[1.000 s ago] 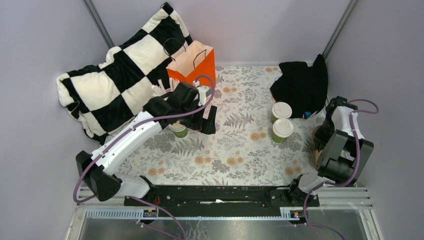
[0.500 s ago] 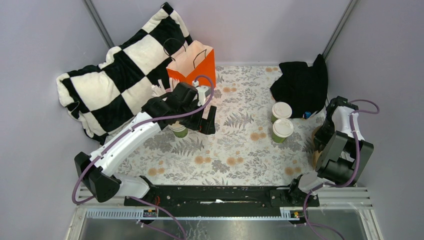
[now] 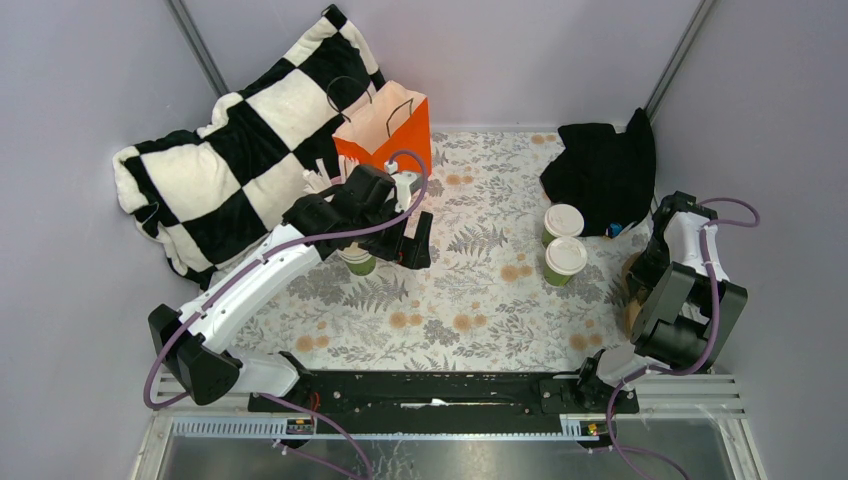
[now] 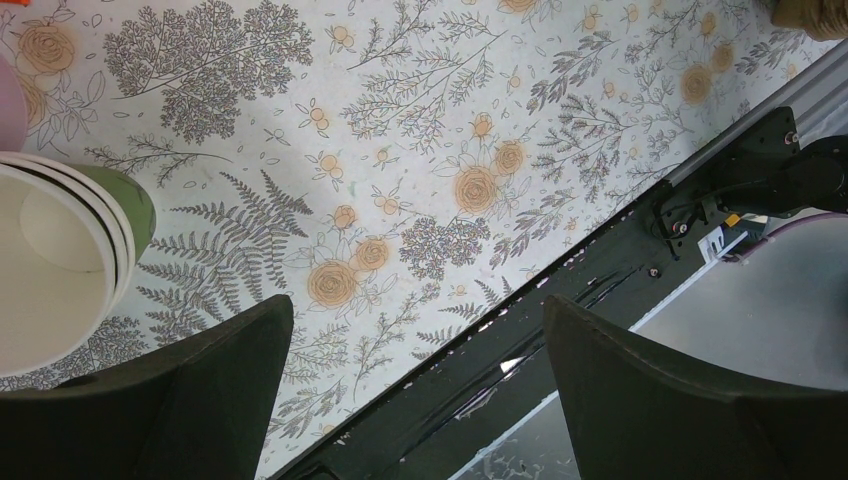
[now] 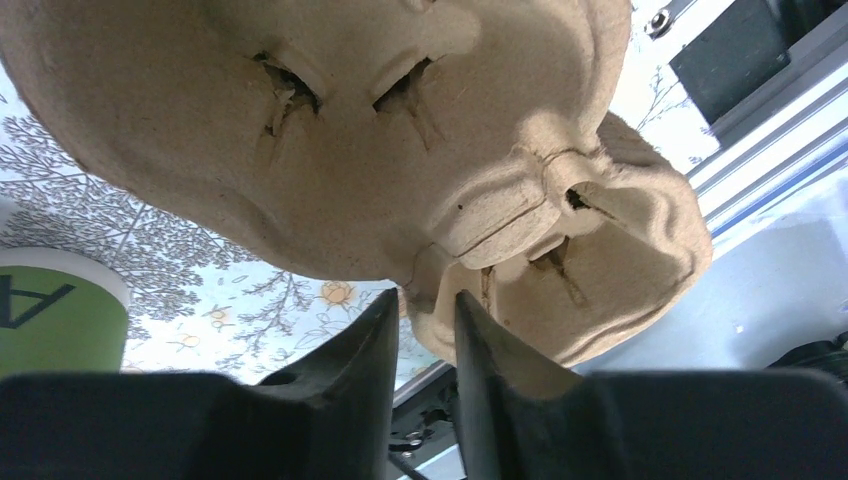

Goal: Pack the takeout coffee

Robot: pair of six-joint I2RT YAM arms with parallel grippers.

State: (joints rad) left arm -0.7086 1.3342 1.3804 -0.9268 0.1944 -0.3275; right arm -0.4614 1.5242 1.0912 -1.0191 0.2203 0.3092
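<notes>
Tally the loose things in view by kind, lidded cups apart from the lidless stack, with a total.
Lidded green cups: 2
Stack of lidless green cups: 1
Pink cup: 1
Orange paper bag: 1
Pulp cup carrier: 1
Black cloth: 1
Checkered blanket: 1
Total: 8

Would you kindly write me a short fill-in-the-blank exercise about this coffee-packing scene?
1. The right tool is partly shut at a brown pulp cup carrier, while the left tool is ___ and holds nothing.
2. The number of green cups with white lids standing on the floral tablecloth is ___.
3. The paper bag at the back is coloured ___.
Missing words: open; two; orange.
</notes>
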